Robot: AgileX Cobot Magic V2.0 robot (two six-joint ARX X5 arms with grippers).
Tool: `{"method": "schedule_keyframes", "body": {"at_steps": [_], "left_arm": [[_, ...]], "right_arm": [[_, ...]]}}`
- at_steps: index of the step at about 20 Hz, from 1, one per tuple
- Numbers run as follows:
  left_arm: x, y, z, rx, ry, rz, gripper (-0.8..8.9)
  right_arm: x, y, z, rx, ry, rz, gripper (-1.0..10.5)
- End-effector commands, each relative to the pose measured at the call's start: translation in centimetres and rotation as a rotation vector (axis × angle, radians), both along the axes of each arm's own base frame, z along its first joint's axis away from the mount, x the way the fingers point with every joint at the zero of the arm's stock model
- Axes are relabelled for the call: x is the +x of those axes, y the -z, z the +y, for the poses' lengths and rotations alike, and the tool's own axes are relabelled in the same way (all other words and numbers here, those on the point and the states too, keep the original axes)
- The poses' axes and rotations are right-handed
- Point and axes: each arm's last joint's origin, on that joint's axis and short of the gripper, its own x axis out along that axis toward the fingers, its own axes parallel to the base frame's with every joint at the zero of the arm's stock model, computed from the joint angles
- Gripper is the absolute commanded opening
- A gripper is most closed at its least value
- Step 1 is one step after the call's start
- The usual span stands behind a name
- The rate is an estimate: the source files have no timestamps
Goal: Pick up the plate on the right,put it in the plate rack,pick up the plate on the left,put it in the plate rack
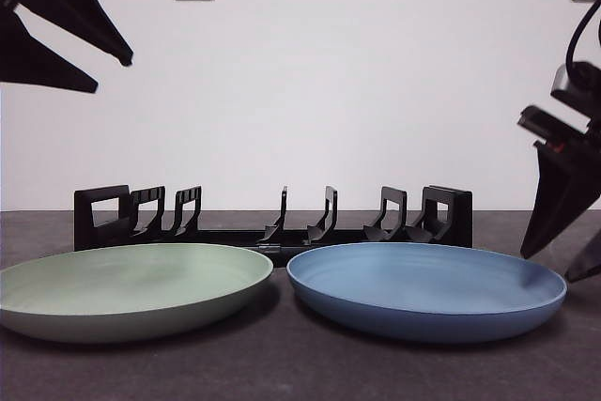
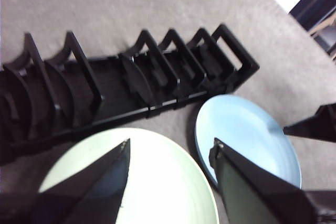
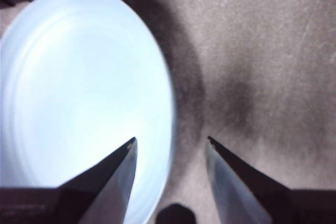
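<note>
**Right pincer over blue plate's rim**

Right pincer (image 3: 169,142), jaws apart, straddles blue plate's (image 3: 79,93) outer edge, empty. Left pincer (image 2: 169,148) apart, above green plate (image 2: 157,182). Both plates flat on counter (image 1: 300,363), plate rack (image 1: 272,218) just behind, empty.

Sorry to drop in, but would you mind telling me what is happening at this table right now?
Nothing is held yet. The right hand, jaws open, is low at the outer rim of the blue plate, which lies flat on the table. The left hand hangs open, high above the green plate. The black plate rack behind both plates holds nothing.
</note>
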Motion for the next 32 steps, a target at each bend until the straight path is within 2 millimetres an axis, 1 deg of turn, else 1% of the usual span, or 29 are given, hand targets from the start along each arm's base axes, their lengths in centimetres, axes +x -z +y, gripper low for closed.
{"method": "schedule_keyframes", "body": {"at_steps": [1,2,3,8,10,12,14,15,17,19,21,23,25,27,30,32], "left_arm": [[0.3,0.4,-0.5,0.029,0.007,0.007,2.61],[0.3,0.6,-0.6,0.040,0.012,0.007,2.61],[0.4,0.7,-0.8,0.051,0.015,0.005,2.60],[0.4,0.7,-1.2,0.074,0.006,-0.011,2.60],[0.4,0.7,-1.2,0.074,0.006,-0.011,2.60],[0.4,0.7,-1.2,0.074,0.010,-0.012,2.60],[0.3,0.7,-1.3,0.087,0.045,-0.032,2.60],[0.2,0.6,-1.6,0.100,0.096,-0.057,2.60],[0.0,0.2,-2.3,0.141,0.207,-0.131,2.61],[-0.6,-0.9,-3.7,0.212,0.337,-0.224,2.61],[-1.7,-2.3,-5.7,0.332,0.474,-0.330,2.61],[-3.4,-3.7,-7.9,0.508,0.593,-0.441,2.60],[-5.4,-4.4,-10.0,0.668,0.684,-0.540,2.55],[-6.8,-4.1,-11.8,0.758,0.757,-0.591,2.51],[-8.2,-2.3,-14.4,0.848,0.866,-0.594,2.51],[-8.7,-0.9,-15.9,0.889,0.952,-0.580,2.51]], "right_arm": [[0.2,0.6,0.2,-0.006,-0.017,0.015,1.9],[0.2,0.7,0.3,-0.006,-0.020,0.020,1.4],[0.2,0.8,0.4,-0.008,-0.024,0.022,1.1],[0.3,1.2,0.4,-0.010,-0.021,0.042,0.8],[0.3,1.3,0.4,-0.013,-0.020,0.048,-0.2],[0.3,1.2,0.4,-0.010,-0.010,0.050,-0.1],[0.2,0.8,0.4,-0.003,0.003,0.048,-0.1],[0.0,0.4,0.3,-0.001,0.005,0.037,-0.1],[-0.2,-1.2,0.3,0.001,0.005,0.006,-0.1],[-0.2,-3.2,0.3,-0.022,0.017,-0.023,-0.1],[0.1,-4.9,0.4,-0.055,0.011,-0.025,-0.1],[0.3,-6.1,0.6,-0.073,-0.008,-0.024,-0.1],[0.3,-6.7,1.2,-0.087,-0.045,-0.023,-0.1],[0.0,-6.8,2.0,-0.088,-0.077,-0.016,-0.1],[-0.3,-6.8,3.0,-0.088,-0.120,-0.017,-0.1],[-0.4,-6.8,3.2,-0.088,-0.128,-0.010,-0.1]]}}
